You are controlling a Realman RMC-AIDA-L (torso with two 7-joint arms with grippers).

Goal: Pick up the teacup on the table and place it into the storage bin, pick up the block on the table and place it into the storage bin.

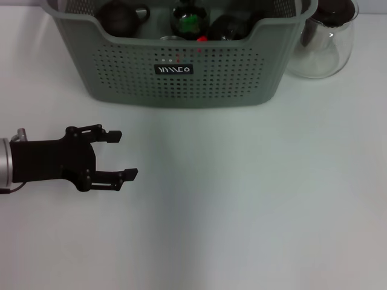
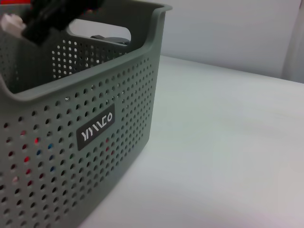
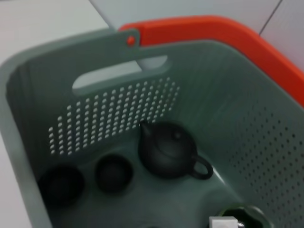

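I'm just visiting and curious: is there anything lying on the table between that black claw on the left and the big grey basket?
Nothing visible does. The left end effector, open, hovers over bare white table, and the stretch up to the storage bin shows nothing lying on it. The glass pitcher stands off to the bin's right side, out of that path.
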